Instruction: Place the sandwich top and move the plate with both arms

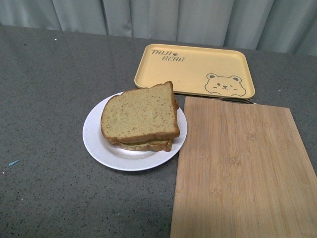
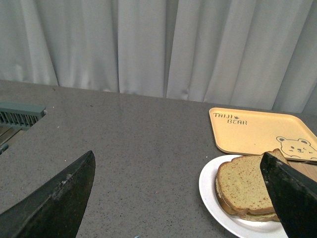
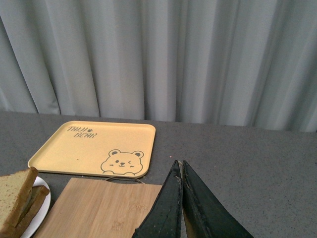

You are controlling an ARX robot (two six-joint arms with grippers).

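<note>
The sandwich top (image 1: 141, 114), a tan-brown speckled bread slice, lies on a lower slice on the round white plate (image 1: 94, 139) left of centre on the grey table. Neither arm shows in the front view. In the left wrist view my left gripper (image 2: 181, 166) is open and empty, held back above the table, with the sandwich top (image 2: 243, 186) and plate (image 2: 210, 191) just inside one fingertip (image 2: 290, 193). In the right wrist view my right gripper (image 3: 179, 164) is shut and empty, above the table beside the board; the sandwich top (image 3: 12, 198) and plate (image 3: 39, 206) show at the edge.
A yellow bear tray (image 1: 193, 69) lies behind the plate. A bamboo cutting board (image 1: 242, 168) lies right of the plate, touching its rim. A grey curtain (image 1: 198, 20) closes the back. A grey-green ribbed object (image 2: 20, 115) sits at the table's edge in the left wrist view.
</note>
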